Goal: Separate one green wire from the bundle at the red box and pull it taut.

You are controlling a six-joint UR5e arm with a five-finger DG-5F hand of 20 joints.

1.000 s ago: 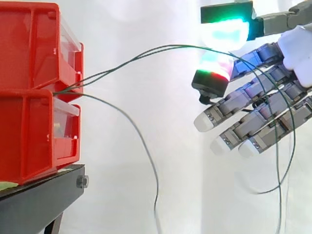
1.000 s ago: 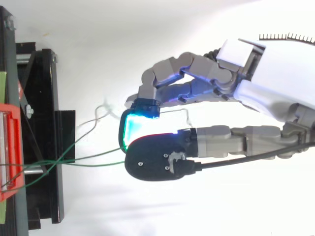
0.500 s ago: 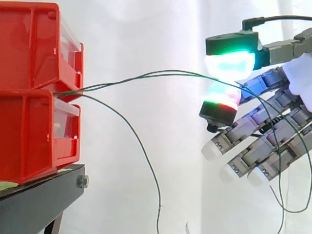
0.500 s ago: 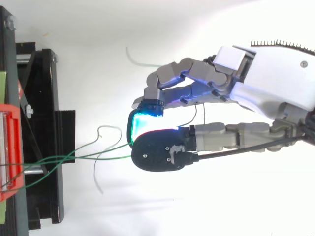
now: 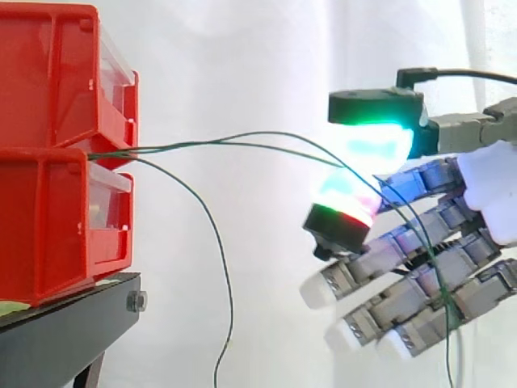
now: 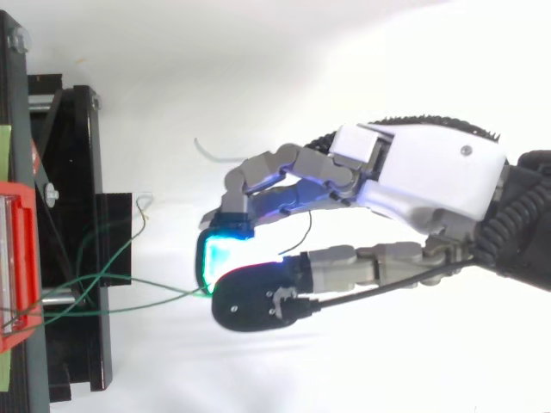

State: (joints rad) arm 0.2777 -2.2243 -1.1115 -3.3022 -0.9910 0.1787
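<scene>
Hand: thumb and a finger pad pinching two green wires; wires run nearly straight from the pinch to stacked red bins, well apart from the hand; third green wire hangs slack below.

Two red bins, three green wires

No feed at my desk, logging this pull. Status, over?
Hand less than half open, pinching what look like two green wires. Both run slightly bowed from red boxes; third wire hangs loose. Nothing blocking the pull.
</scene>
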